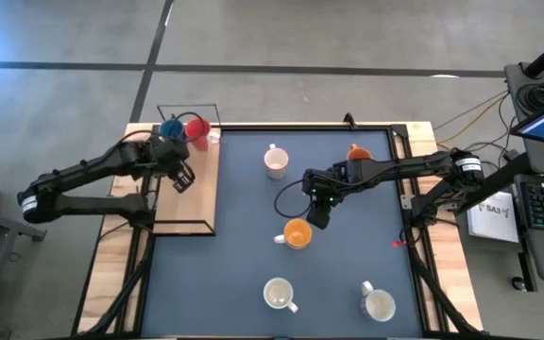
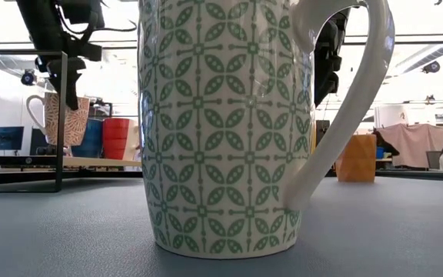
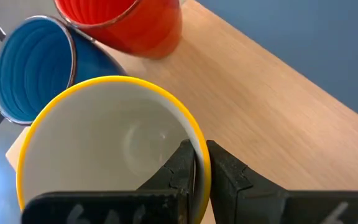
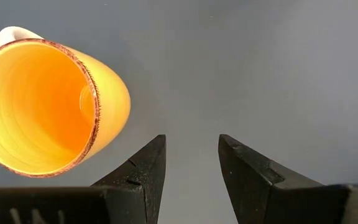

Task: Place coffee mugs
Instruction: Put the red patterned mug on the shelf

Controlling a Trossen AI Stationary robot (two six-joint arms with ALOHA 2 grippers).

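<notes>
Mugs on our dark blue bench
Our left hand grips a yellow-rimmed mug over the wooden board; our right hand hangs open beside an orange mug.

Overhead sees all; low camera hugs a patterned mug; wrists look down close.
</notes>
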